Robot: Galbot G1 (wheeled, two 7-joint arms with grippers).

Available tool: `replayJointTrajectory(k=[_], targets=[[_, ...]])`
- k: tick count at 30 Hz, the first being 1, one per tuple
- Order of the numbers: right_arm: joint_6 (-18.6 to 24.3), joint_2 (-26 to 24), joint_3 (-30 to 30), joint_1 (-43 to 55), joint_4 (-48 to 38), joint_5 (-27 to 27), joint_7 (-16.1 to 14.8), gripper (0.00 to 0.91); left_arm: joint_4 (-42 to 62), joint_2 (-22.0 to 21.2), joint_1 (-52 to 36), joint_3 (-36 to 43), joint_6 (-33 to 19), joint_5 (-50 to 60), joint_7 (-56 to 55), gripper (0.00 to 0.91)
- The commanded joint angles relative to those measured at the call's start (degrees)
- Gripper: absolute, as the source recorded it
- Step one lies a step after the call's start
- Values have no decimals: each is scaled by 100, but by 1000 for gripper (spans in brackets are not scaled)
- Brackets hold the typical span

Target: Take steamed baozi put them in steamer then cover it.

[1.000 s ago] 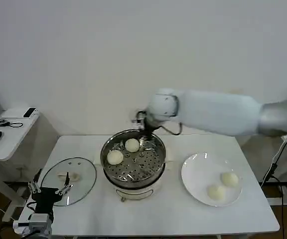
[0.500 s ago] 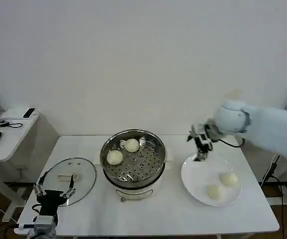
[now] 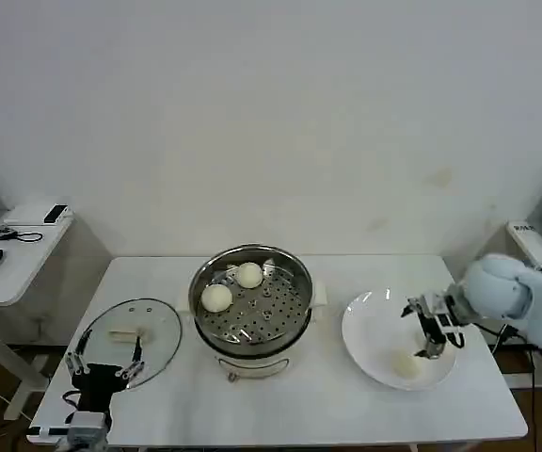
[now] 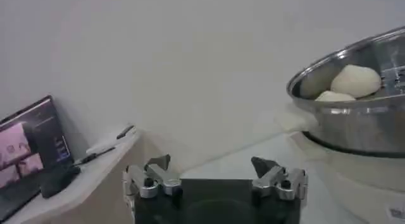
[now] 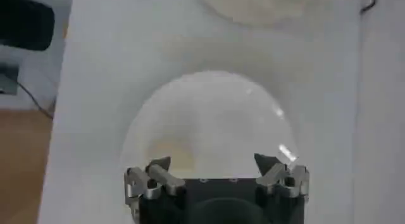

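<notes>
We see the right gripper (image 3: 431, 331) low over the right side of the white plate (image 3: 370, 320), with its fingers spread apart and nothing between them. In the right wrist view the gripper (image 5: 217, 170) has both fingertips wide apart above the plate (image 5: 209, 111), and a pale bun (image 5: 169, 154) lies on the plate near one fingertip. In the head view one steamed baozi (image 3: 404, 364) rests on the plate just beside the gripper, toward the front edge; whether a second bun is behind the gripper we cannot tell.

The steamer (image 3: 252, 306) stands in the middle of the white table (image 3: 299, 405), left of the plate and not touching it. Two baozi lie on its perforated tray: one (image 3: 216, 298) at the left and one (image 3: 249, 275) toward the back.

The cover (image 3: 130, 339) lies flat on the table, left of the steamer. The left gripper (image 3: 106, 361) waits at the near edge of the cover, fingers spread and empty.
</notes>
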Motion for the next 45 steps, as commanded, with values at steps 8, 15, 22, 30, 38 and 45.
replayJointTrajectory(k=[8, 15, 22, 30, 38, 45], targets=[[90, 335, 851, -1373, -527, -541, -14, 907, -10, -10, 50, -65, 2, 1, -2, 907], [-20, 604, 849, -1390, -823, -544, 72, 907, 7, -3, 56, -108, 3, -3, -3, 907], [-111, 786, 830, -1358, -1029, -545, 98, 836, 58, -14, 28, -107, 4, 0, -6, 907], [-218, 864, 801, -1352, -1078, -496, 50, 746, 104, -30, 13, -101, -6, 10, -10, 907], [-294, 872, 795, -1292, -1071, -441, -8, 625, 105, -25, -18, -91, 8, 12, -6, 907], [-234, 681, 713, -825, -872, -279, -205, 625, 92, -15, 11, -96, 4, 10, -8, 907]])
